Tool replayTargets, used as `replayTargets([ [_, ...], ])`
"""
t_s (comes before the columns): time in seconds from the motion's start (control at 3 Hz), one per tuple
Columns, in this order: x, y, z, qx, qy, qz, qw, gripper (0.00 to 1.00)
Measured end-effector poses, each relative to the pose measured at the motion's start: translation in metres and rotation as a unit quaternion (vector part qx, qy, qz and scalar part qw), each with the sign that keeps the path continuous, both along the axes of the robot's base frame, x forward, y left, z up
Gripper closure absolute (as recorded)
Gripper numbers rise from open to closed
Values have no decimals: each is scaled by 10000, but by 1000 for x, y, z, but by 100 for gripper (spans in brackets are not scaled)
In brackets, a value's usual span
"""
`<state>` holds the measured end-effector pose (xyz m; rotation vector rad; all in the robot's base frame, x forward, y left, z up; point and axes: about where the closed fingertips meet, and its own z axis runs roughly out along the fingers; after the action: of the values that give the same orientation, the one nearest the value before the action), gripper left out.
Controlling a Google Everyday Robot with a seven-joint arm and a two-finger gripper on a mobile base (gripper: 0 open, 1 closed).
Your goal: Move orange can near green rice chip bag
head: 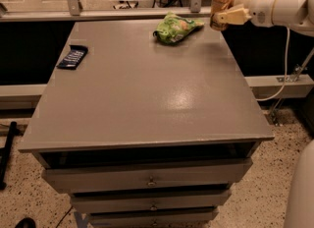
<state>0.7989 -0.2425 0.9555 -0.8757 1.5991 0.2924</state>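
Observation:
The orange can (222,2) is upright in my gripper (226,15), held in the air over the table's far right corner. My gripper is shut on the can's lower half, with the white arm (282,7) reaching in from the right. The green rice chip bag (175,27) lies on the grey table (147,99) near the far edge, a short way left of the can and below it.
A flat dark blue packet (72,56) lies near the table's left edge. Drawers (147,178) sit under the table front. A rail (98,13) runs behind the table's far edge. A cable (282,74) hangs at the right.

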Motion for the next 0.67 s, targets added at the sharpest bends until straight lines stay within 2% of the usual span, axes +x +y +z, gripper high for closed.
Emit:
replayTargets([
  [0.33,12,3,-24,-5,281,-64,9996,100],
  [0.67,23,0,-44,57,404,-166,9990,100],
])
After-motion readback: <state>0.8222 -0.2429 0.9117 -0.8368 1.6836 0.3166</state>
